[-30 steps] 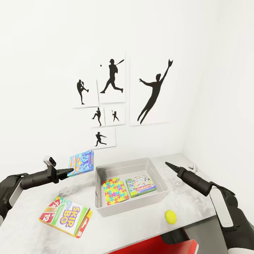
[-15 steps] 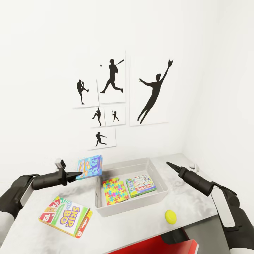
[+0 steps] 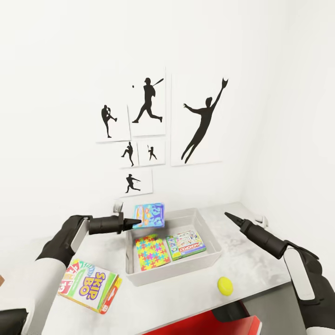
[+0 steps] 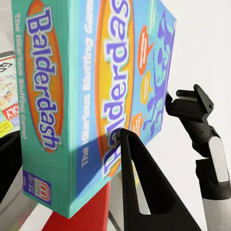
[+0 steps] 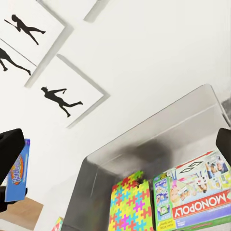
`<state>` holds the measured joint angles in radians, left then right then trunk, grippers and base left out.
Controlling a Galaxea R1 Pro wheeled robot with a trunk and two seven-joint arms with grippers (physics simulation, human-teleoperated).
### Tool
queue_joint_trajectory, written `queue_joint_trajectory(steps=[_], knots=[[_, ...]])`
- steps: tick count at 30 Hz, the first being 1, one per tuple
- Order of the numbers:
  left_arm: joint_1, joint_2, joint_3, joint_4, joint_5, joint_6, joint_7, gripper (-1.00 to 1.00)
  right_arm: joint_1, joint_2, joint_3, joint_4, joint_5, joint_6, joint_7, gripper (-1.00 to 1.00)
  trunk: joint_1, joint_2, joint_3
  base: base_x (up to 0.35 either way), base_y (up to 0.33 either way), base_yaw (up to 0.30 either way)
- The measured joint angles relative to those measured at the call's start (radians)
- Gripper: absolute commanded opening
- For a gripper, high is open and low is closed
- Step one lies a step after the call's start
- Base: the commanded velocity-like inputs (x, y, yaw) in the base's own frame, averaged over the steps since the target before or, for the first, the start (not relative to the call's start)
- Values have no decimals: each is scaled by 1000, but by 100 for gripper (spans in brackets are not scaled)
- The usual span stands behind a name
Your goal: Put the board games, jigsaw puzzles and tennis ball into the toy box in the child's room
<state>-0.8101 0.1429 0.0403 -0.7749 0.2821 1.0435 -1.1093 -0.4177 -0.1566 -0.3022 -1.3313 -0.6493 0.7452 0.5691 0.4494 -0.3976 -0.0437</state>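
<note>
- Currently, the table, a pale marbled surface, is standing against a white wall carrying baseball silhouette prints.
- The toy box, a grey open bin, is sitting on the table; a jigsaw puzzle and the Monopoly box are lying flat side by side on its floor.
- The left gripper is reaching in from the left, its jaws clamped on the Balderdash box, which is hanging upright in the air above the bin's far-left corner, clear of the rim.
- In the left wrist view, the Balderdash box is sitting between the dark fingers.
- The Skip-Bo box is lying flat on the table, left of the bin and close to it.
- The right gripper is hovering right of the bin, holding nothing; its jaws are wide open.
- The tennis ball is resting on the table near the bin's front-right corner.
</note>
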Motion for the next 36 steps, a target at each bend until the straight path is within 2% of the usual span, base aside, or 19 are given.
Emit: queue_joint_trajectory(steps=[1,2,4,8,14,36], knots=[[-3,-11,0,0,-1,0,14,-100,0,0,-3,0,0,0,0,100,0,0,0,0,0,0],[3,-12,3,5,-10,-8,9,-100,0,6,-9,6,6,1,0,100,0,0,0,0,0,0],[4,-13,4,5,-5,-11,0,-100,0,13,-18,9,6,1,0,100,0,0,0,0,0,0],[4,-13,3,5,-5,-11,0,-100,0,13,-17,9,6,1,-1,100,0,0,0,0,0,0],[4,2,2,6,-7,-13,1,-100,0,-4,-14,12,2,0,0,100,0,0,0,0,0,0],[4,4,0,6,-6,-12,3,-100,0,-9,-15,12,-3,2,-1,100,0,0,0,0,0,0]])
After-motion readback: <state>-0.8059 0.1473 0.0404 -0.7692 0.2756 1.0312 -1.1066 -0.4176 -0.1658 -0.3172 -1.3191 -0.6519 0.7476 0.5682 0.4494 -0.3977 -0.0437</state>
